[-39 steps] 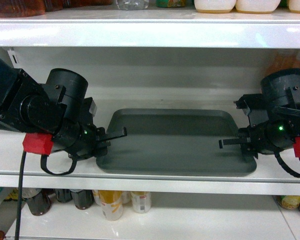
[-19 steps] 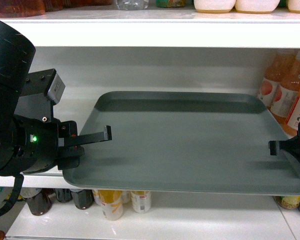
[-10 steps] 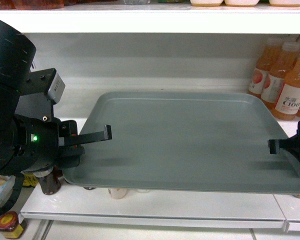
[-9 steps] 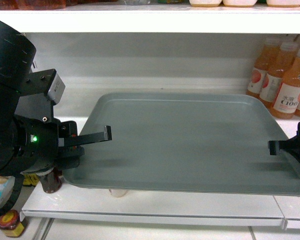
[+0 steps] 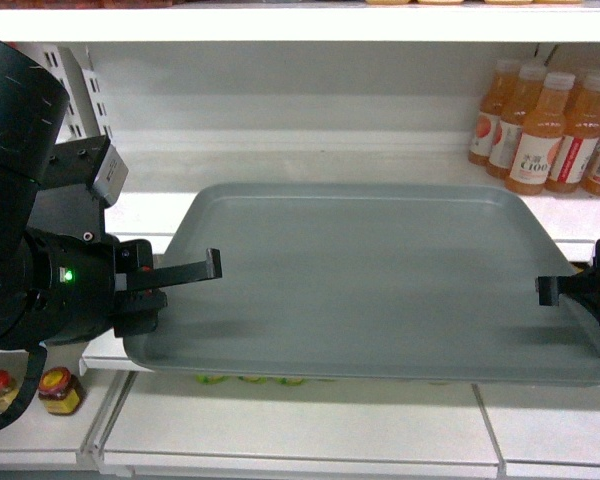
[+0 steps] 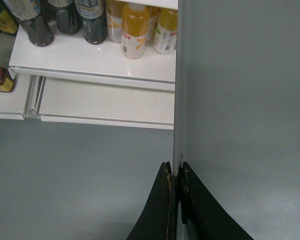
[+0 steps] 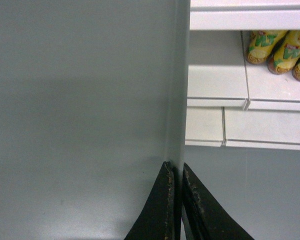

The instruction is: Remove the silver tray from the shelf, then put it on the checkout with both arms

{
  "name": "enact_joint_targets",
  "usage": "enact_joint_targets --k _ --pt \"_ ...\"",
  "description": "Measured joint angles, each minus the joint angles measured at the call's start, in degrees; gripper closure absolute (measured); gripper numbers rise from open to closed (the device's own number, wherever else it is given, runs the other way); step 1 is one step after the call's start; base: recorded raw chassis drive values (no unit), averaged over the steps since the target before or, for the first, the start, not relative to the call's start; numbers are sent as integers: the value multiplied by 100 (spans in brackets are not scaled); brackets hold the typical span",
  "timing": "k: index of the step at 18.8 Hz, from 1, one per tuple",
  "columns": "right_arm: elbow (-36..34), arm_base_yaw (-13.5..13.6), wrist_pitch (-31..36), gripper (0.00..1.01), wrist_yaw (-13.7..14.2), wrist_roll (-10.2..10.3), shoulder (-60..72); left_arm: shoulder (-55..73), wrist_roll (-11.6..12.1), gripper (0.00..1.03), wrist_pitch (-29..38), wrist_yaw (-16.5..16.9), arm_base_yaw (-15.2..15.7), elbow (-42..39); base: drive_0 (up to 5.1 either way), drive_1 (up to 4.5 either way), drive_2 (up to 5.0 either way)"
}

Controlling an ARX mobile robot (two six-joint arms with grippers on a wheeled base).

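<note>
While both fingers pinch its short rims, silver tray [image 5: 380,280] level, long axis left-right

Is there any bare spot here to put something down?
The silver tray is bare between the left pincer and right pincer. White shelf below it looks free. Crowded: orange bottles top right, jars lower left.
</note>
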Motion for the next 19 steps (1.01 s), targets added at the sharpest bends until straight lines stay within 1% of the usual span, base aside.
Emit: enact_joint_targets --k 2,19 --pt "-2 0 -44 99 0 0 4 0 -2 100 -46 0 -2 0 0 0 0" --pt "0 0 -20 99 -9 2 13 7 -4 100 -15 -4 0 0 10 -413 432"
